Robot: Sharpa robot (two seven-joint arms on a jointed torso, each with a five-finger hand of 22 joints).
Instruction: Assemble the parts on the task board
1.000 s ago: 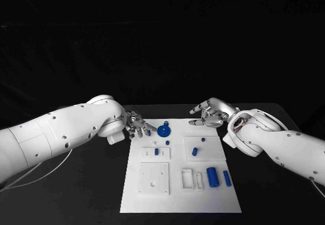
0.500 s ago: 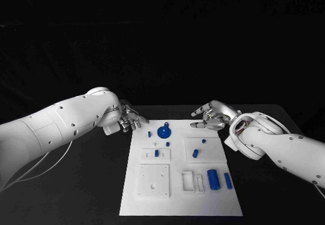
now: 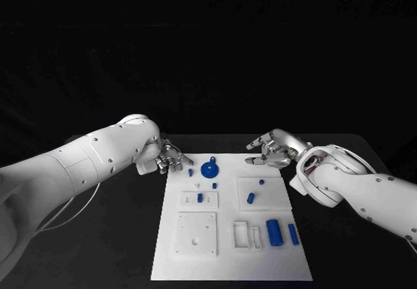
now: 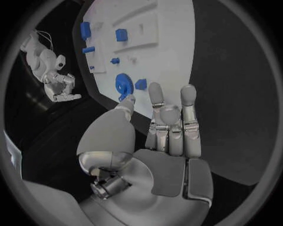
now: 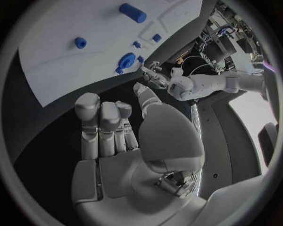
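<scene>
Both hands hover empty at the far corners of the white task board [image 3: 232, 245] on the black worktop [image 3: 112, 249]: the left hand [image 3: 169, 160] with fingers apart, the right hand [image 3: 275, 150] loosely spread. A blue gear [image 3: 210, 168] lies on the board between them, smaller blue parts [image 3: 275, 231] nearer the robot.

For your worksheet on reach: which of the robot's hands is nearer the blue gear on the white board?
Left. The left hand hangs just beside the blue gear; the right hand is farther off, past the board's far corner.
</scene>
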